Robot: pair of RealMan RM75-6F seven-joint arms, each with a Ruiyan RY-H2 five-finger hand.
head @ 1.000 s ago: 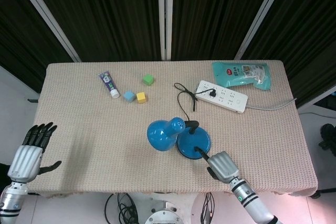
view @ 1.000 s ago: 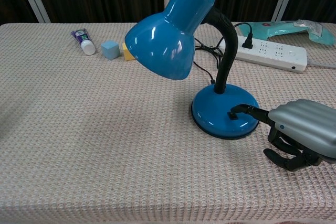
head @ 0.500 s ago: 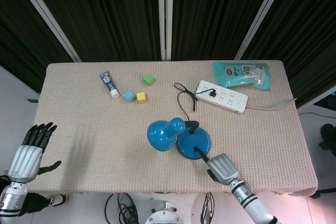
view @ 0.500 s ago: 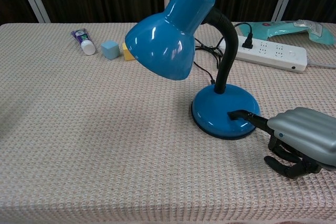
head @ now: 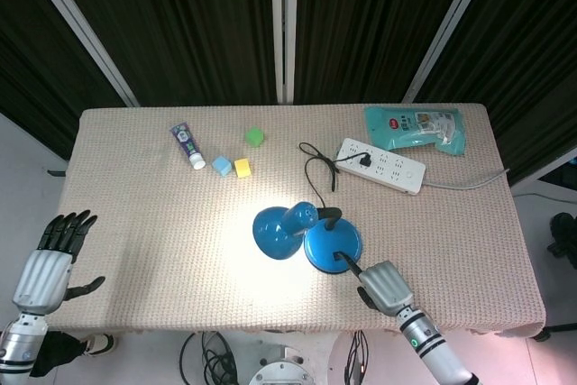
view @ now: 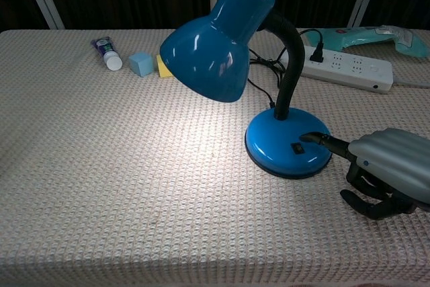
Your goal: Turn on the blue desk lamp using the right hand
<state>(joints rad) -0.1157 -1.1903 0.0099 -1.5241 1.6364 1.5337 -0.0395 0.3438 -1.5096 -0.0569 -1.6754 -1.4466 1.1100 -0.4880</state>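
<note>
- The blue desk lamp (head: 306, 236) stands on the desk (head: 135, 223), near the middle of the front edge.
- The lamp is on. A bright patch of light falls on the desk cloth under its shade (view: 215, 42).
- The shade leans over to the left of the round base (view: 287, 147).
- The right hand (view: 386, 173) is at the front edge of the desk, just beside the base.
- One finger (view: 322, 141) sticks straight out, with its tip right over the base next to the little black switch (view: 295, 146). I cannot tell if the tip touches.
- The other fingers of that hand are curled under. It holds nothing.
- The left hand (head: 50, 254) is off the front left corner of the desk. Its fingers are spread apart and it holds nothing.
- A white power strip (head: 380, 165) lies near the back right part of the desk, with a black plug in it.
- A teal packet (head: 416, 128) lies at the back right corner.
- A small tube (head: 188, 146) and three little blocks, green (head: 255, 136), blue (head: 221, 166) and yellow (head: 242, 167), sit near the back edge on the left side.
</note>
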